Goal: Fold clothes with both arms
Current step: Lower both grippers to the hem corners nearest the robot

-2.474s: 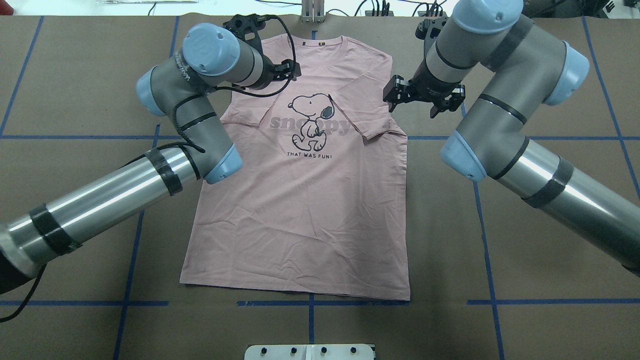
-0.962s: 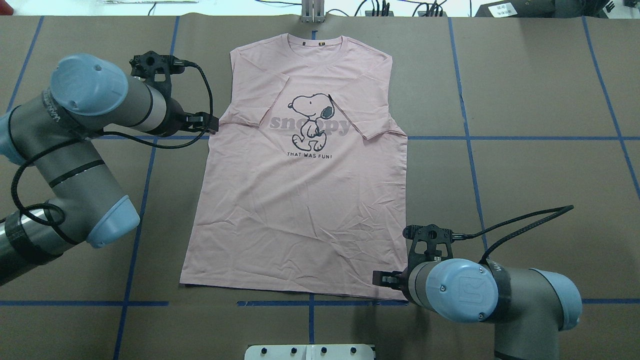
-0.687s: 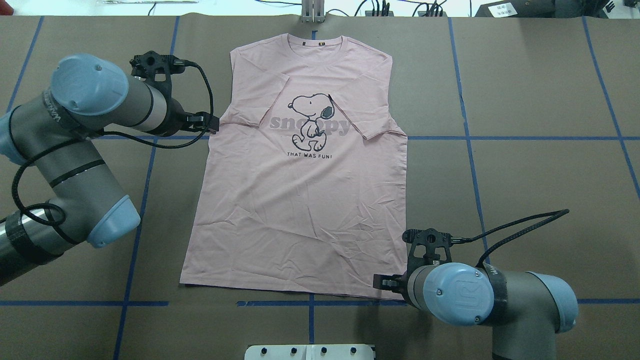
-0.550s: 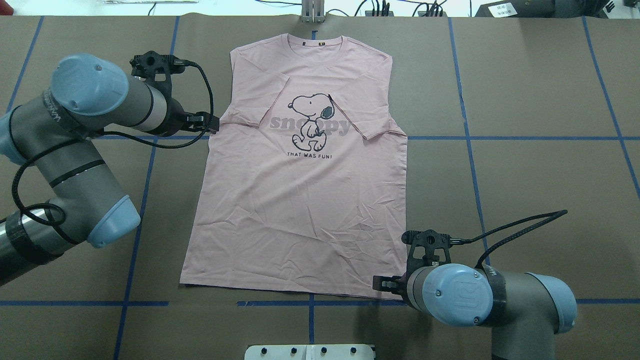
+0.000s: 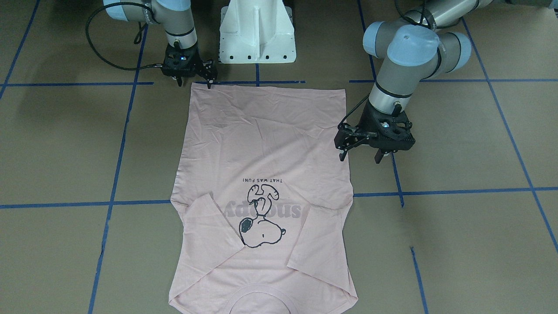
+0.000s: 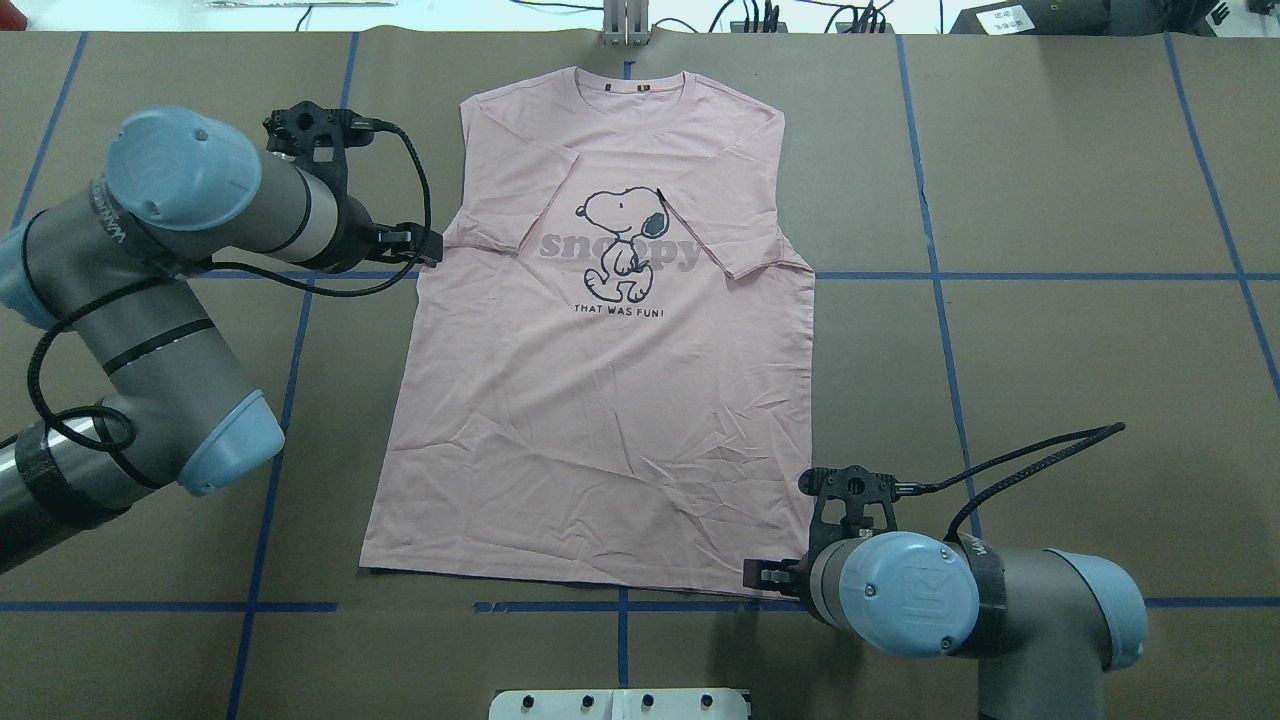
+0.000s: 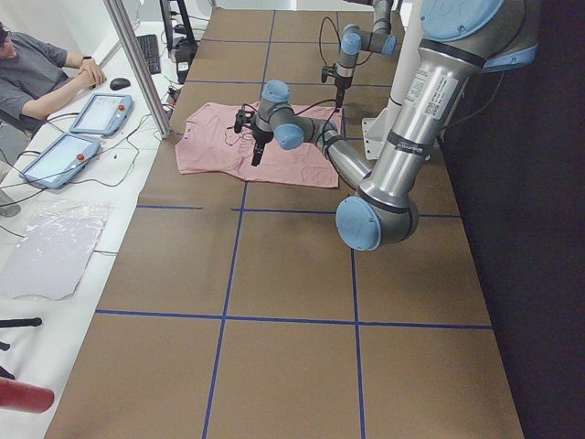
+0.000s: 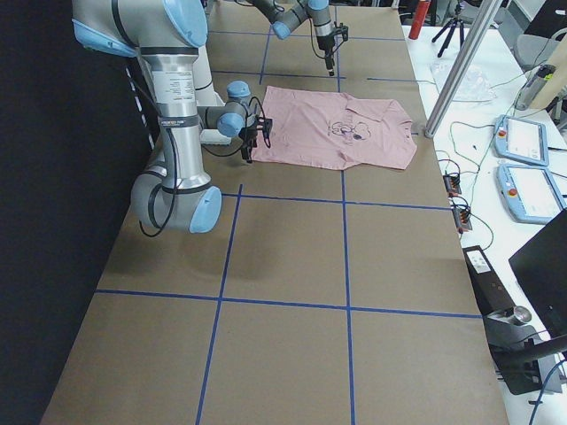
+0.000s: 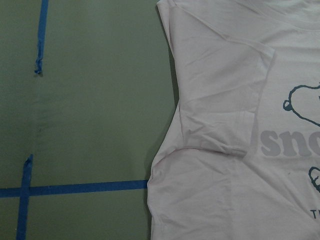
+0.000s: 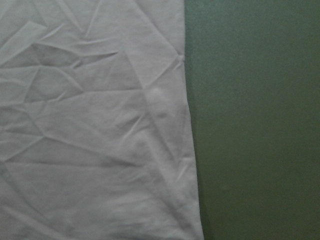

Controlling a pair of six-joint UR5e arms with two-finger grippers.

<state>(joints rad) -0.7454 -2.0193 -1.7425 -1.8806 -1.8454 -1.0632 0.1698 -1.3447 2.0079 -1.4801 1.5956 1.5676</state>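
Overhead exterior view gave us the story: the pink T-shirt (image 6: 600, 420) lay flat and print-up in the middle of the table (image 6: 1050, 350). Its collar pointed away from the robot, and both sleeves were already turned in over the chest.

Big change in the last couple of seconds: both arms had left the shoulders. The left gripper (image 5: 360, 158) had swung out to the shirt's side edge, just below its folded sleeve. The right gripper (image 5: 194, 82) had dropped all the way back to the near hem corner, creeping a touch nearer in the final second.

Both pairs of jaws stood wide apart and held nothing, each astride the cloth's edge. Whether any finger actually touched fabric, we could not tell. We read it as sleeves done and the next fold of the body being lined up, with no grip made yet.

Room? Plenty, with bare table showing to either side of the shirt. It was tighter at the hem, which ran just short of a blue tape line (image 6: 550, 606), with the white base (image 5: 257, 30) close behind.
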